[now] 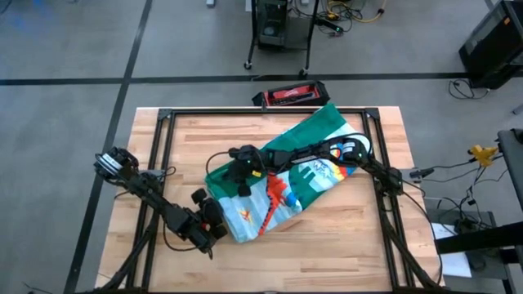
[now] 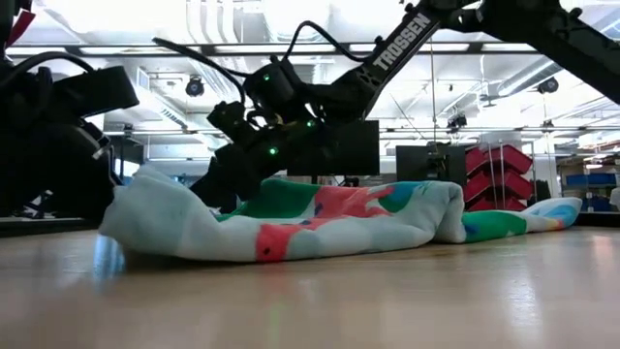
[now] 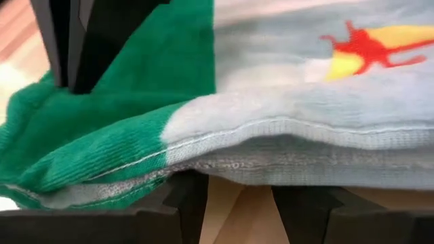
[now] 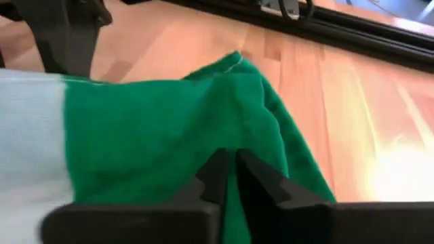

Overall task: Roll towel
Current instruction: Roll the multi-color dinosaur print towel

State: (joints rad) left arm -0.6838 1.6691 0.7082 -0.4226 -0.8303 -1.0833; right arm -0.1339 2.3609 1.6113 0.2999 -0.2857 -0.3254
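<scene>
Towel (image 1: 298, 175) lies bunched diagonally across the middle of the wooden tabletop (image 1: 343, 241), one end reaching toward the far right corner, the other toward the near left. Its green border is part of the dinosaur-printed face. The right pincer (image 1: 239, 173) sits on the green border at the towel's left part, fingers pressed together on the cloth. The left pincer (image 1: 214, 220) is at the towel's near-left end, fingers partly spread with the towel's edge lying over them.

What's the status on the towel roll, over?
Right pincer shut on towel green edge. Left pincer at near corner, fingers apart. Towel bunched, unrolled. Nothing blocking.
</scene>
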